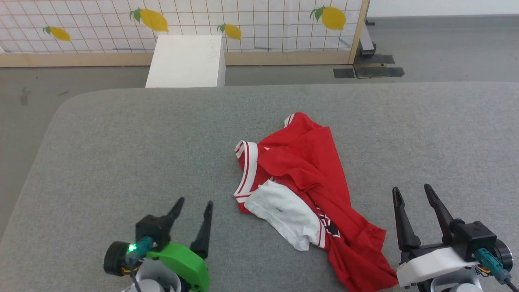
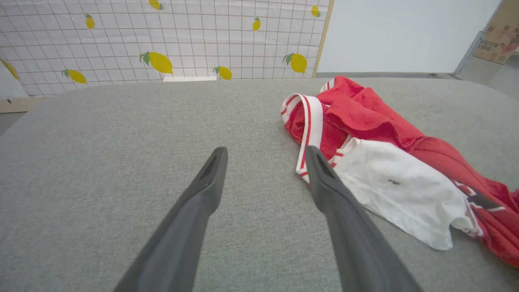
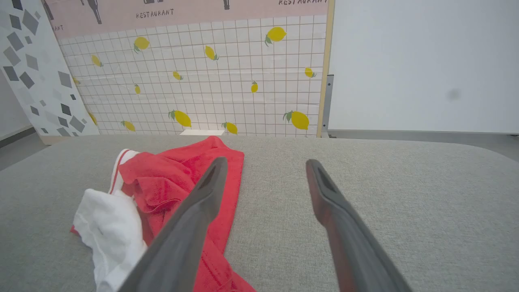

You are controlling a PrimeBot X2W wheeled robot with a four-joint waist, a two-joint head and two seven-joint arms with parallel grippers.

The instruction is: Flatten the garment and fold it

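Note:
The garment [image 1: 308, 170] lies crumpled in a long heap on the grey padded table [image 1: 121, 142], red with a white sleeve [image 1: 284, 211] on top and striped trim at its left. My left gripper [image 1: 194, 205] hovers open to its left, nothing between the fingers; in the left wrist view the garment [image 2: 365, 117] sits just right of the fingertips. My right gripper [image 1: 411, 190] stands open to the right of the heap's near end. In the right wrist view the garment [image 3: 170, 178] lies left of that gripper [image 3: 263, 166], partly behind its left finger.
A white box [image 1: 186, 61] stands on the floor beyond the table's far edge, in front of a lemon-patterned screen [image 1: 243, 24]. Bare grey table stretches left of the garment and to its right. Dark floor plates [image 1: 369, 71] lie at the back right.

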